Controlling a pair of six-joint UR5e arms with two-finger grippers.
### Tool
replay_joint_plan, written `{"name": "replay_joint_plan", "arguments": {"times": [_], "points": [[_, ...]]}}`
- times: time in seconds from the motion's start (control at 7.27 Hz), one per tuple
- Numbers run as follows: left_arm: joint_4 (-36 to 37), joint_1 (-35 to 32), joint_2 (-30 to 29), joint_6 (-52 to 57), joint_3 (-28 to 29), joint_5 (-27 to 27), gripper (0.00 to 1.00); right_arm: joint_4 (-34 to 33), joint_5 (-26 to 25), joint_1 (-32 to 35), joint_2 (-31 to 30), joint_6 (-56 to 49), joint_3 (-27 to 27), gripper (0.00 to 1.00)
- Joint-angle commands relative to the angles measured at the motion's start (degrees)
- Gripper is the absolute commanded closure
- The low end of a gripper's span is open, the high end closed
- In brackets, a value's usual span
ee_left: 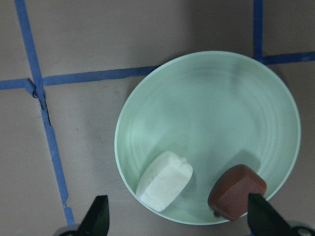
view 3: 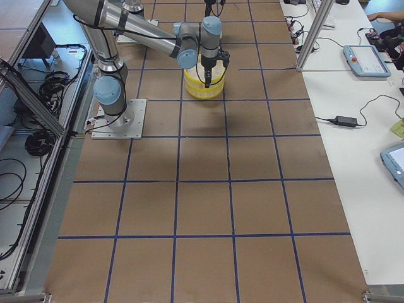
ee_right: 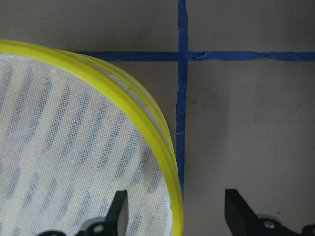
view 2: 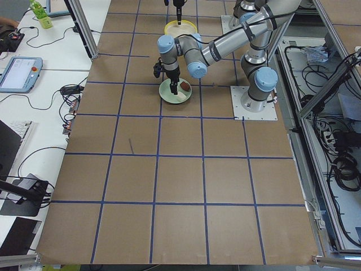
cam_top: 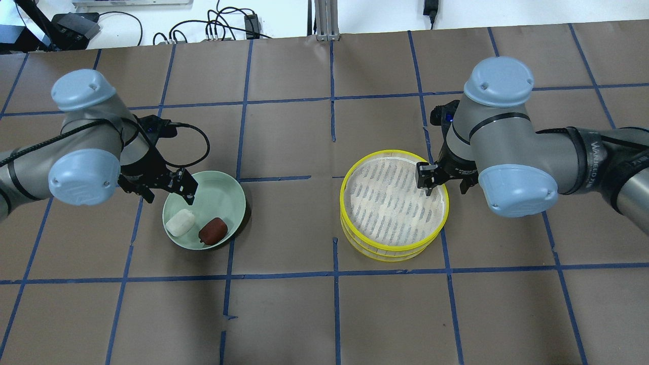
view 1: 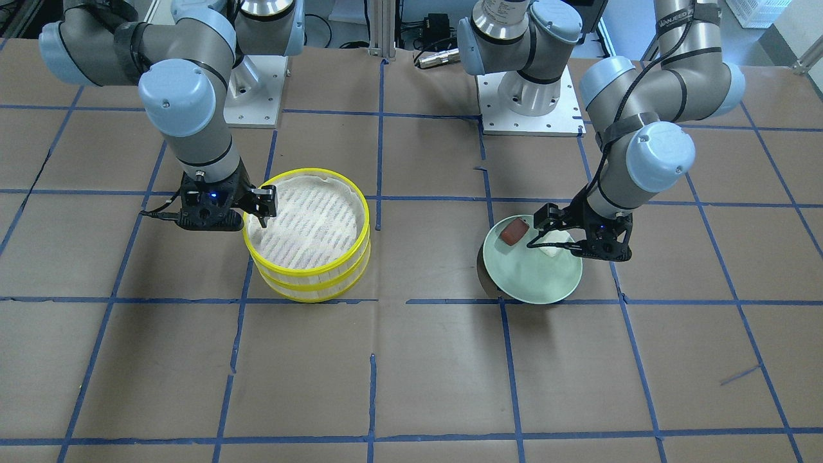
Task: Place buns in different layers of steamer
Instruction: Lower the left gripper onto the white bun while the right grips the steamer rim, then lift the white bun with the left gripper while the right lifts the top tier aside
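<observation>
**Two buns on the plate, both tools spread open**

Two buns are seen lying side by side in the pale green plate (cam_top: 223, 178), on the half nearer the robot. The white bun (cam_top: 180, 223) is placed toward the robot's left, and the reddish-brown bun (cam_top: 213, 230) lies just beside it. Their long axes are roughly parallel. In the overhead view, both run on a diagonal from lower left to upper right.

The steamer (cam_top: 390, 213) is set upright on the desk (cam_top: 324, 314), well apart from the plate, with its two yellow-rimmed tiers stacked.

The left arm is bent at the elbow, and its wrist is turned so that the left tool (cam_top: 169, 191) points straight down over the plate's edge. Its jaws are held wide apart. In the wrist view the fingers (ee_left: 98, 219) are seen flanking both buns. They are not touching the buns.

The right arm is bent likewise, with the right tool (cam_top: 443, 182) pointing down at the steamer's rim. Its jaws are spread, with one finger over the white liner and the other outside the rim, over the desk.
</observation>
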Motion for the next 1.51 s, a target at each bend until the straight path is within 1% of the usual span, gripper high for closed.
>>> {"name": "replay_joint_plan", "arguments": {"times": [0.0,0.14,0.28,0.41,0.55,0.69,0.83,0.96,1.1,1.24,1.38], "points": [[2.3,0.0,-2.3,3.0,-2.1,0.7,0.06,0.0,-0.1,0.2,-0.2,0.0,0.2,0.72],[4.1,0.0,-4.3,3.9,-2.3,0.8,0.07,0.0,-0.1,0.2,-0.4,-0.1,0.2,0.90],[4.5,0.0,-4.4,3.8,-2.4,0.7,0.07,0.1,-0.1,0.2,-0.5,-0.1,0.2,0.92],[4.6,0.0,-4.4,3.8,-2.4,0.7,0.26,0.1,-0.1,0.2,-0.7,-0.1,0.2,0.92],[4.7,0.0,-4.4,3.7,-2.4,0.8,0.70,0.1,-0.1,0.2,-0.8,-0.2,0.2,0.94],[4.7,0.0,-3.7,3.7,-1.8,0.8,0.82,0.1,-0.1,0.2,-0.9,-0.2,0.2,0.95],[4.7,0.0,-3.2,3.7,-1.7,0.8,0.91,0.2,-0.1,0.0,-1.2,-0.3,-0.1,0.95],[4.8,-0.1,-2.3,3.6,-1.7,0.7,0.95,0.7,-0.1,-0.4,-2.3,-0.5,-1.0,0.95],[5.0,-0.7,-0.2,3.1,-0.8,0.8,0.96,2.1,-0.1,-2.5,-2.4,-3.1,-3.2,0.95],[3.9,-1.7,2.2,1.9,1.0,0.5,0.96,3.9,0.0,-7.9,-2.5,-9.2,-4.4,0.95],[1.6,-4.6,4.1,-2.5,2.8,0.3,0.96,4.1,0.0,-14.0,-2.5,-18.3,-4.5,0.95]]}}
